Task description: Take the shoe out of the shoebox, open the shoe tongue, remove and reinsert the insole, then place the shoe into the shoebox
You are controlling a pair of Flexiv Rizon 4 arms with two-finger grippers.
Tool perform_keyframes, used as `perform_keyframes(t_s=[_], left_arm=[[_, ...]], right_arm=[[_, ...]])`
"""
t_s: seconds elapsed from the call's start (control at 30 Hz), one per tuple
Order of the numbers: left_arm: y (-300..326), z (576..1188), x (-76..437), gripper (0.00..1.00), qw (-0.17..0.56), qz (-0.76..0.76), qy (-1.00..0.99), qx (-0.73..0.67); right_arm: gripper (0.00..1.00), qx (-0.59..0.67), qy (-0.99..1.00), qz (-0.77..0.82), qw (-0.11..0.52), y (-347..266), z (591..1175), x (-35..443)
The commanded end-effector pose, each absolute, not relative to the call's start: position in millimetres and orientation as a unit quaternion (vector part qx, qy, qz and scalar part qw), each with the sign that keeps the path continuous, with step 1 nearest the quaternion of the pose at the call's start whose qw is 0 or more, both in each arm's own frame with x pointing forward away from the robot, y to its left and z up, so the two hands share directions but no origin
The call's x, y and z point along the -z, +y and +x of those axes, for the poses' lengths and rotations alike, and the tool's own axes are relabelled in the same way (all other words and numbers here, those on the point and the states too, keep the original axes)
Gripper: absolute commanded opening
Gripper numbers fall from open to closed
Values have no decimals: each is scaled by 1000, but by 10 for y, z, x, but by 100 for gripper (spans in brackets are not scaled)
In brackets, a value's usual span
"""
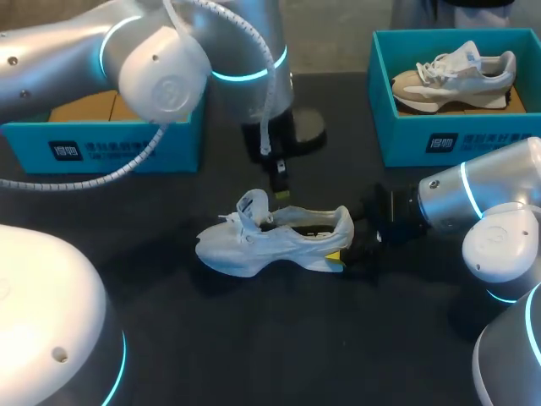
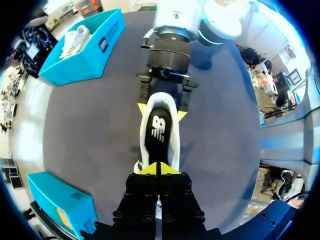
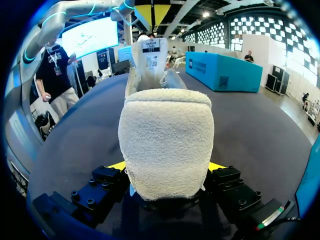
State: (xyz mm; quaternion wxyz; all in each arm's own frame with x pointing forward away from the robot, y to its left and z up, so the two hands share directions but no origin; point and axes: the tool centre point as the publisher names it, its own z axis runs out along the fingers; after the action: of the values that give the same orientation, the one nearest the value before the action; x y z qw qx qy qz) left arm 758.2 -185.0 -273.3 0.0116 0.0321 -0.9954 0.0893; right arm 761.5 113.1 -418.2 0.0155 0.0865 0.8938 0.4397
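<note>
The shoe (image 1: 270, 237) sits near the middle of the table (image 1: 254, 355), tongue (image 3: 151, 55) raised and insole (image 2: 159, 132) lying inside. The insole step may remain; return to the shoebox (image 1: 118, 148) at the far left edge certainly does. Right jaws clamp the heel; left jaws, together, hover above.

A white lace-up fabric sneaker (image 1: 270, 241) sits on the matte black tabletop (image 1: 254, 338), its black foam insole (image 2: 159, 132) stamped with a white logo. The open cardboard shoebox (image 1: 406, 139) is teal, the suede sneaker (image 1: 452, 76) inside it beige and white.
</note>
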Motion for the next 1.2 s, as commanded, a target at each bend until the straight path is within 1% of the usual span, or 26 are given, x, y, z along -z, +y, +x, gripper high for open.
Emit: perform_keyframes(t_s=[0.03,0.3,0.63,1.2], left_arm=[[-1967,7578,2870,0,19,23,-996,-90],[-2174,7536,3120,0,37,-1,-996,-81],[-2334,7624,3394,0,52,-6,-996,-76],[-2261,7497,3748,0,68,-11,-995,-67]], right_arm=[[0,-439,894,87,16,1114,7632,4211],[0,-439,894,87,16,1114,7632,4211],[0,-439,894,87,16,1114,7632,4211],[0,-439,894,87,16,1114,7632,4211]])
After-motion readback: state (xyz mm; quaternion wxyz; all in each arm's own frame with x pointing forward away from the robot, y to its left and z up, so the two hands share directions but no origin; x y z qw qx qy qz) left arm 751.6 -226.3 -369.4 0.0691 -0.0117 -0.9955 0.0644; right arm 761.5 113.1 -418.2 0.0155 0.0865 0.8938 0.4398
